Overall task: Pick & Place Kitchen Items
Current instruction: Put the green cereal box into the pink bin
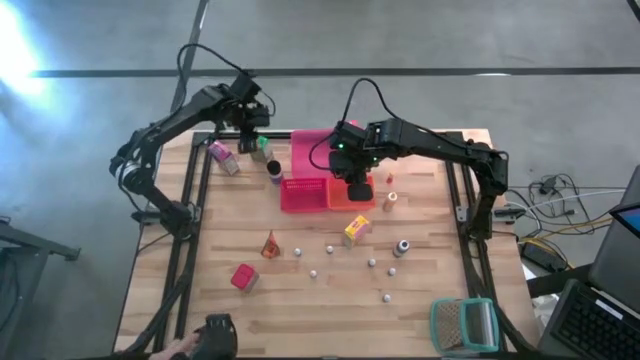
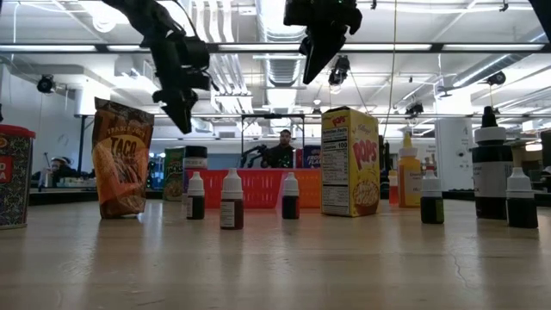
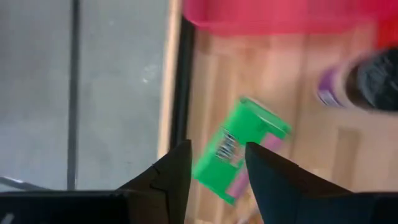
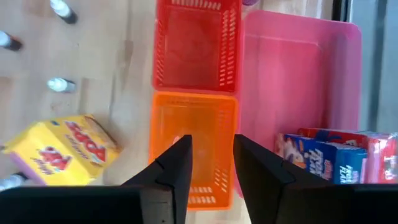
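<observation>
My left gripper [image 1: 252, 128] [image 3: 217, 149] is open and hovers near the table's far left, above a green carton [image 3: 239, 149] [image 1: 262, 147] that stands upright on the wood. My right gripper [image 1: 357, 180] [image 4: 211, 140] is open too, raised over the orange tray [image 4: 193, 143] [image 1: 350, 197]. Both hang well above the table in the low view, left gripper [image 2: 183, 108] and right gripper [image 2: 320, 53]. A blue carton [image 4: 317, 158] and a red carton [image 4: 373, 155] lie in the pink tray [image 4: 298, 68]. A yellow carton [image 1: 356, 229] [image 4: 65, 149] stands near the orange tray.
The red tray [image 1: 303, 193] sits beside the orange one. A pink carton [image 1: 222, 158], a dark jar [image 1: 275, 170], an orange bag [image 1: 270, 244], a red pack [image 1: 243, 277] and several small bottles [image 1: 401, 246] dot the table. A teal-framed mesh thing [image 1: 463, 325] lies at the near right corner.
</observation>
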